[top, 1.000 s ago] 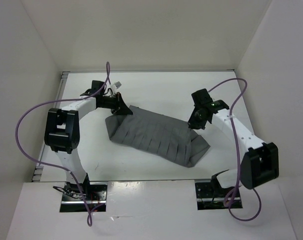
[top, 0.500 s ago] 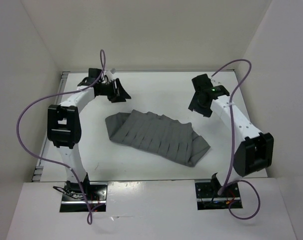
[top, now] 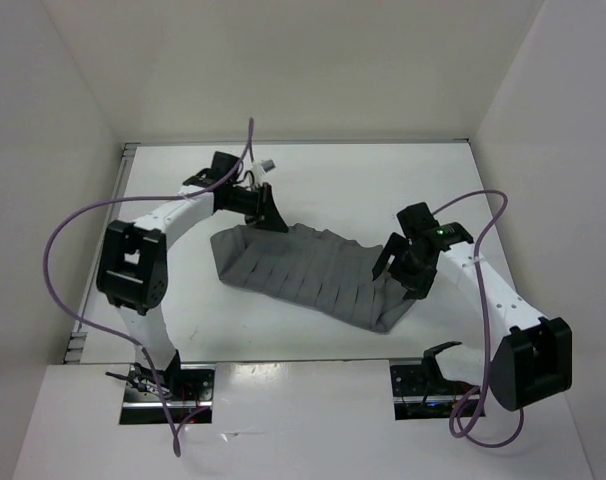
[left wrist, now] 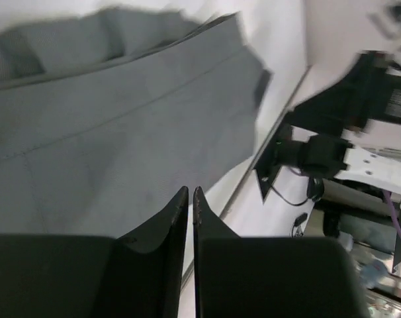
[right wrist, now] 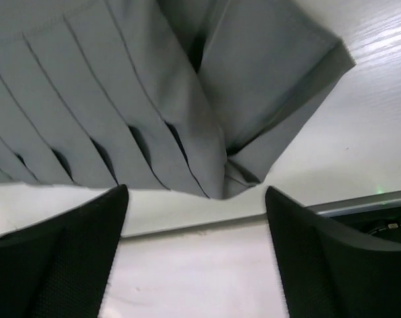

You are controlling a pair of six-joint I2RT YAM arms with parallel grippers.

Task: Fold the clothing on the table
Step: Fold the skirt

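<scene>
Clothing (top: 303, 272) on table (top: 383, 180), left fingers (left wrist: 162, 225) nearly together, right fingers (right wrist: 68, 255) wide apart, both empty.

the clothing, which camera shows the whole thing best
Top external: the whole grey clothing lies in view on the table, both ends visible. The left wrist view shows only one smooth stretch and an edge; the right wrist view shows only pleats and a folded corner.
</scene>
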